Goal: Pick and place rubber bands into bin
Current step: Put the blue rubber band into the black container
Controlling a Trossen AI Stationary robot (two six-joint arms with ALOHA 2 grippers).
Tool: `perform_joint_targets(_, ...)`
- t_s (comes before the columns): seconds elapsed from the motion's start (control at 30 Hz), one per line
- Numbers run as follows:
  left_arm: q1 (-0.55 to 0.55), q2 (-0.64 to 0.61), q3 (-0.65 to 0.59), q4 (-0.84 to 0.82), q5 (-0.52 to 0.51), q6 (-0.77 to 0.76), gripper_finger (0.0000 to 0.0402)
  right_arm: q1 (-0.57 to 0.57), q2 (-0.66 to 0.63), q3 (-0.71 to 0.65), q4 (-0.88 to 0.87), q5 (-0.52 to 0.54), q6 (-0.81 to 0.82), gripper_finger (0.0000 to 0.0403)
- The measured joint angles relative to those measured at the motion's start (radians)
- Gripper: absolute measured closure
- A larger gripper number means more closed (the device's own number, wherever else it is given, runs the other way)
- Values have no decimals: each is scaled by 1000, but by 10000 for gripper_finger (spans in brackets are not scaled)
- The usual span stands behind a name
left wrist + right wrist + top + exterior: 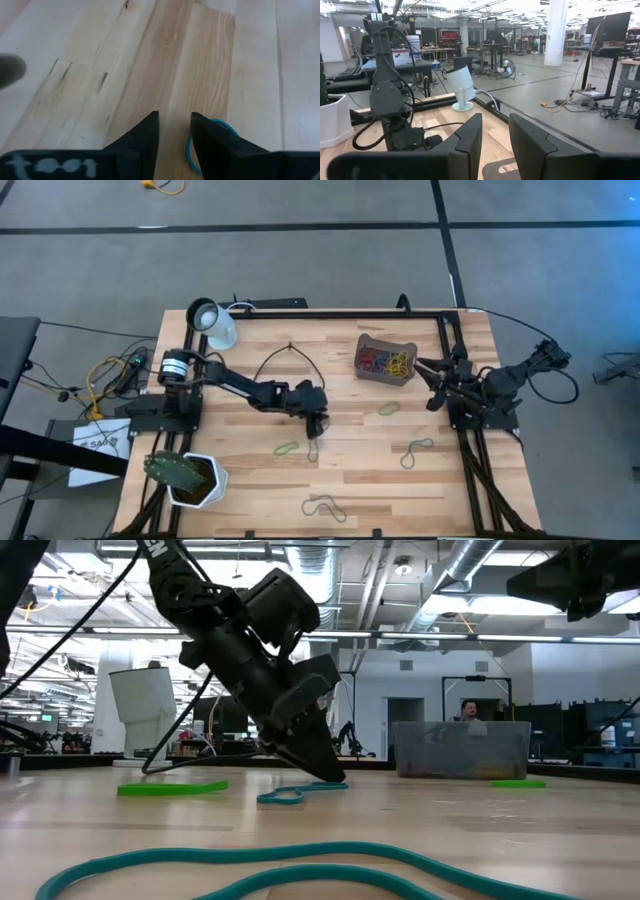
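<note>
Teal rubber band (192,150) lies beside the left hand's (175,131) slightly parted fingertips.

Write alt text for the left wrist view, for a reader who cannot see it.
The left hand points down at the pale wooden table, its two dark fingers slightly apart with wood showing in the gap. A thin blue rubber band lies on the wood behind the right finger, partly hidden by it, with one edge showing between them.
</note>
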Motion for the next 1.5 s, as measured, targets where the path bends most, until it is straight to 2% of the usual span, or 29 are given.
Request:
perform_joint_targets(0.17,-32,-1,-3,7,-18,32,294,1,0,0,-22,0,16,310)
perform_joint_targets(0.47,-35,-14,-4,-7,18,33,294,1,0,0,-89,-1,140,310)
perform_joint_targets(0.77,-36,-130,-9,-191,14,93,294,2,1,0,-123,-3,196,310)
perform_joint_targets(0.87,-35,-127,-9,-238,9,94,294,2,2,0,-139,-3,210,310)
perform_joint_targets(1.1,-36,-70,-6,-171,-46,85,294,2,2,0,-142,-3,219,310)
perform_joint_targets(1.23,-35,-61,-6,-98,-33,85,294,2,2,0,-141,-2,218,310)
perform_joint_targets(1.5,-35,-59,-7,-80,-28,78,294,1,1,0,-140,0,210,310)
